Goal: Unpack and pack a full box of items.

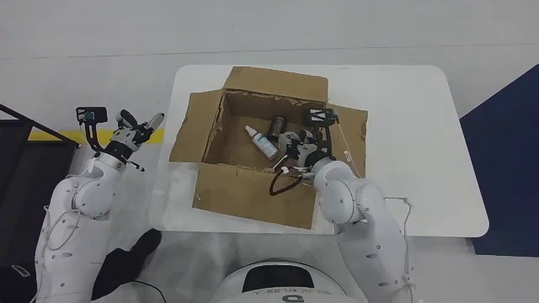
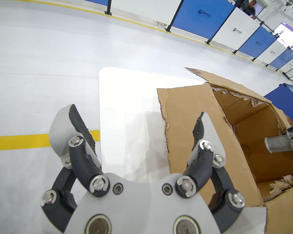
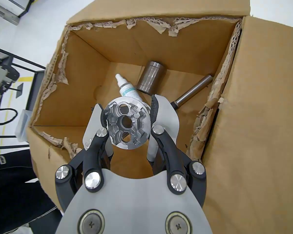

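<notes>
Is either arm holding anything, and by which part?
The right gripper holds the round metal disc by its rim, at opposite edges. The left gripper is open, empty.

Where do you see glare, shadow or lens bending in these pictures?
Left wrist view: glare on the white table beside the box, and the far barrier line bows. Right wrist view: the box floor lies in shade; the metal disc in the right hand glints.

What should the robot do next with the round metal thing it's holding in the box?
Probably lower it to the box floor and let it go there. The right tool is shut on the metal disc, down between the walls of the box, with the bottle, cylinder and rod lying on the floor below. It needs no rise or swing toward the table first.
</notes>
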Motion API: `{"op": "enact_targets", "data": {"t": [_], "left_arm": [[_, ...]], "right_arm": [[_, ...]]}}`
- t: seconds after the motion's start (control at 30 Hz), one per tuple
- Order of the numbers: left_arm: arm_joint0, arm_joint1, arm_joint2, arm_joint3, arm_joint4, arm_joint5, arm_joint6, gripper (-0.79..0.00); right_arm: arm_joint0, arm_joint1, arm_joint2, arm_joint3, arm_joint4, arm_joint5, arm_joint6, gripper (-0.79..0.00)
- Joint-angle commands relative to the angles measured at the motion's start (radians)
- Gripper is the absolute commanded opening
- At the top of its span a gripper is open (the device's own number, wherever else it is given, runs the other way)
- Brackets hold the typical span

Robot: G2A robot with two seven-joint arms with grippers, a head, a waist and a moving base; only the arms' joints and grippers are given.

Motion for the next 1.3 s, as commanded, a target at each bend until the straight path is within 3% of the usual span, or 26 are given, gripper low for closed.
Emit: {"op": "enact_targets", "data": {"t": [0.0, 0.27, 0.4, 0.47, 0.67, 0.8, 0.9, 1.07, 1.27], "left_arm": [[0.0, 0.0, 0.0, 0.0, 0.0, 0.0, 0.0, 0.0], [0.0, 0.0, 0.0, 0.0, 0.0, 0.0, 0.0, 0.0], [0.0, 0.0, 0.0, 0.0, 0.0, 0.0, 0.0, 0.0], [0.0, 0.0, 0.0, 0.0, 0.0, 0.0, 0.0, 0.0], [0.0, 0.0, 0.0, 0.0, 0.0, 0.0, 0.0, 0.0], [0.0, 0.0, 0.0, 0.0, 0.0, 0.0, 0.0, 0.0], [0.0, 0.0, 0.0, 0.0, 0.0, 0.0, 0.0, 0.0], [0.0, 0.0, 0.0, 0.0, 0.0, 0.0, 0.0, 0.0], [0.0, 0.0, 0.0, 0.0, 0.0, 0.0, 0.0, 0.0]], "right_arm": [[0.022, -0.004, -0.024, 0.035, -0.021, 0.04, -0.018, -0.785], [0.125, -0.025, -0.1, 0.199, -0.118, 0.231, -0.078, -0.785], [0.164, -0.036, -0.126, 0.245, -0.139, 0.293, -0.09, -0.702], [0.176, -0.041, -0.135, 0.258, -0.135, 0.308, -0.092, -0.603], [0.2, -0.051, -0.161, 0.293, -0.142, 0.333, -0.1, -0.517], [0.209, -0.057, -0.172, 0.304, -0.149, 0.345, -0.105, -0.357], [0.208, -0.06, -0.172, 0.296, -0.154, 0.353, -0.113, -0.018], [0.189, -0.061, -0.163, 0.245, -0.173, 0.359, -0.135, 0.0], [0.039, -0.044, -0.07, -0.068, -0.056, 0.261, -0.22, 0.0]]}}
